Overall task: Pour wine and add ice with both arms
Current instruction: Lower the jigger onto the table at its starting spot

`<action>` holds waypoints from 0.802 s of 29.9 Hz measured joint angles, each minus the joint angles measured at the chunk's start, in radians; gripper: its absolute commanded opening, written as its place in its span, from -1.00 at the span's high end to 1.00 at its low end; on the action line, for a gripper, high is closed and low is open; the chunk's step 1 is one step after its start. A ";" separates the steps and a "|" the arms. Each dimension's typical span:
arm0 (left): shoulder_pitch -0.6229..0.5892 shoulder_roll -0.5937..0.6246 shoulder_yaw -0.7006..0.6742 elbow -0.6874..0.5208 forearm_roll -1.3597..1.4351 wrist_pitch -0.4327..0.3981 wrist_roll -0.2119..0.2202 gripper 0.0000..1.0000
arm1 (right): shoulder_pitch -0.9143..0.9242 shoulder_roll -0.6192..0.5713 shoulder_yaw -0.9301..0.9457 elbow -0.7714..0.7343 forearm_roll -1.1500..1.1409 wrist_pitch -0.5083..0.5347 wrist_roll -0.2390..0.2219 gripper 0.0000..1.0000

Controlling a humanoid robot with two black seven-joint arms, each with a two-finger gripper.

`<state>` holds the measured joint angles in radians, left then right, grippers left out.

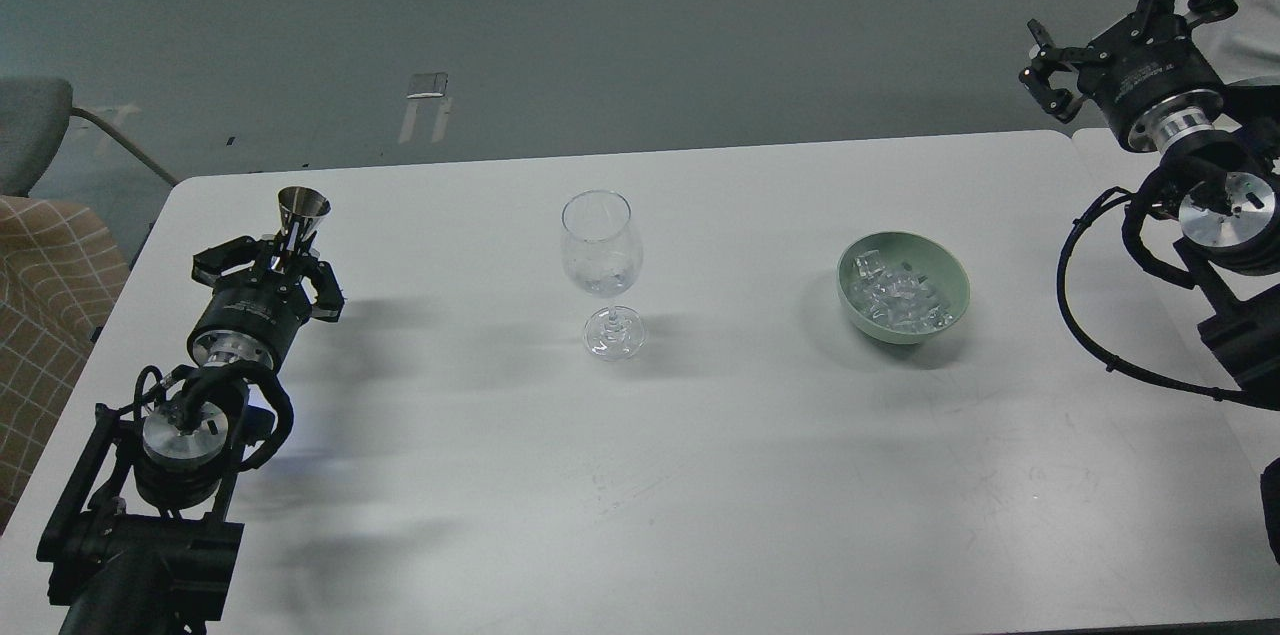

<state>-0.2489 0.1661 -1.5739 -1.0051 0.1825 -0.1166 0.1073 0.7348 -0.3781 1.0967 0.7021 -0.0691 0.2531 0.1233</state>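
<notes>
Clear stemmed wine glass (598, 260) stands upright mid-table (640, 475), no liquid discernible inside. Well to its right, a pale green bowl (940, 270) holds the heap of ice (897, 297). The left tool (270, 267) is clamped on a small steel conical cup (303, 211), contents hidden. The right tool (1125, 20) hangs beyond the table's right edge, fingers spread, holding nothing.

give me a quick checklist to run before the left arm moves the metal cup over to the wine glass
1. Left gripper closed on the metal cup: ok.
2. Cup upright: ok.
3. Wine glass upright on the table, apart from both arms: ok.
4. Liquid in cup: cannot tell.
5. Bowl holding ice clear of the path: ok.
6. Right gripper raised, open, away from glass: ok.
</notes>
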 measured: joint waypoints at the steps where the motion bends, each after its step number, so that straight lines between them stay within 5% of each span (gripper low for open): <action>1: 0.000 -0.001 0.000 0.000 0.000 0.000 0.000 0.65 | 0.000 -0.001 0.000 0.000 0.000 0.000 0.000 -1.00; 24: 0.006 -0.036 0.000 -0.010 -0.003 -0.002 0.008 0.52 | -0.001 -0.001 0.000 0.001 0.000 -0.002 -0.001 -1.00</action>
<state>-0.2426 0.1301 -1.5738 -1.0154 0.1794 -0.1182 0.1150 0.7336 -0.3789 1.0966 0.7026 -0.0691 0.2515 0.1227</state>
